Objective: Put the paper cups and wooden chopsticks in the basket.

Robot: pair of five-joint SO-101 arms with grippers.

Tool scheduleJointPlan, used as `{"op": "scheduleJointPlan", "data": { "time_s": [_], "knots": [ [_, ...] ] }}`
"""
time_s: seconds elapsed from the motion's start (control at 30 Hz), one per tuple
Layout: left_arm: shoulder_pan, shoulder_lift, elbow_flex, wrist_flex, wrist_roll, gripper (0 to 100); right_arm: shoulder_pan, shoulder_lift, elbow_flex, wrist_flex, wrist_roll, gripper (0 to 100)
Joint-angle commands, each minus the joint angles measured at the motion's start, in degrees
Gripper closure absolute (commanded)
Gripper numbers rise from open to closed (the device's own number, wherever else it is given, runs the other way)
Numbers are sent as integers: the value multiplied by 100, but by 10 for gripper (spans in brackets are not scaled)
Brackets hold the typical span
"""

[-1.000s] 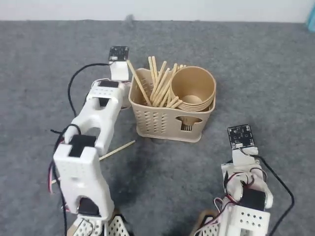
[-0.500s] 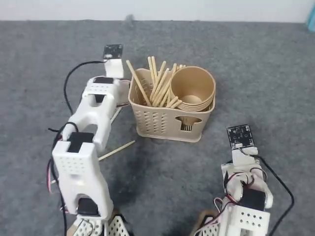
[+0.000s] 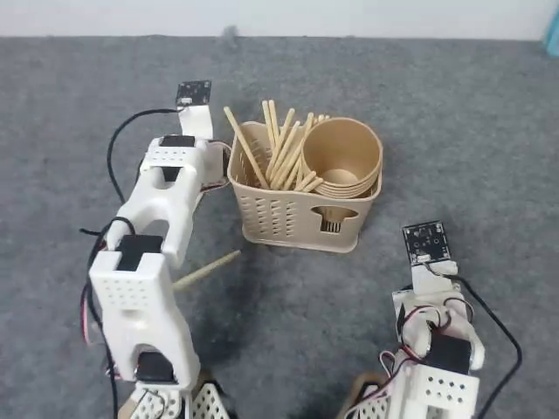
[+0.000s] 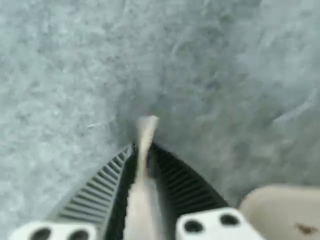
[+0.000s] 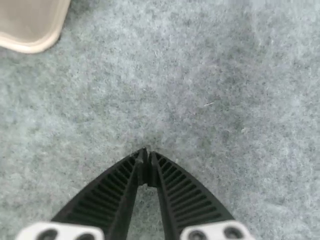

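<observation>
My left gripper [image 4: 142, 150] was clamped on a chopstick [image 4: 141, 175]. The stick ran between the two black ribbed jaws, and its pale tip stood out a little past them, above the grey carpet [image 4: 225, 75]. A pale rounded corner [image 4: 282, 210] showed close to this gripper; I could not tell what it was.

In the high view my left arm [image 3: 162, 201] stretched up the left side of the frame, with its wrist just beside the left wall of the basket [image 3: 301, 218]. The basket stood in the upper middle of the frame. The cups [image 3: 343, 157] sat nested and upright in its right half. The chopsticks [image 3: 284, 148] leaned in its left half with their ends above the rim, and one of them slanted out toward the upper left. A second chopstick [image 3: 210, 266] showed at the lower left of the basket, with one end hidden under my left arm.

My right gripper [image 5: 146, 167] was closed, jaw against jaw, with nothing between, over bare carpet; a corner of the basket showed farther off. My right arm [image 3: 432, 349] sat at the lower right of the high view.

Each wrist carried a small dark board [image 3: 427, 242]; its marks were too small to read.

The carpet ran wide to the right of the basket and above it, up to the straight edge at the pale wall [image 3: 279, 16].
</observation>
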Motion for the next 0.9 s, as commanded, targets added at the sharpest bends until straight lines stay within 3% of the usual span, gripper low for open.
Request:
{"op": "scheduleJointPlan", "data": {
  "time_s": [0.0,0.37,0.73,0.87],
  "knots": [
    [-44,-79,-84,404,-325,987,4,-57,-97,48,70,992],
    [-510,-545,-145,387,-308,987,4,-57,-97,48,70,992],
    [-844,-2831,48,422,-290,988,4,-57,-97,48,70,992],
    [-747,-3895,488,378,18,988,4,-57,-97,48,70,992]
  ]
}}
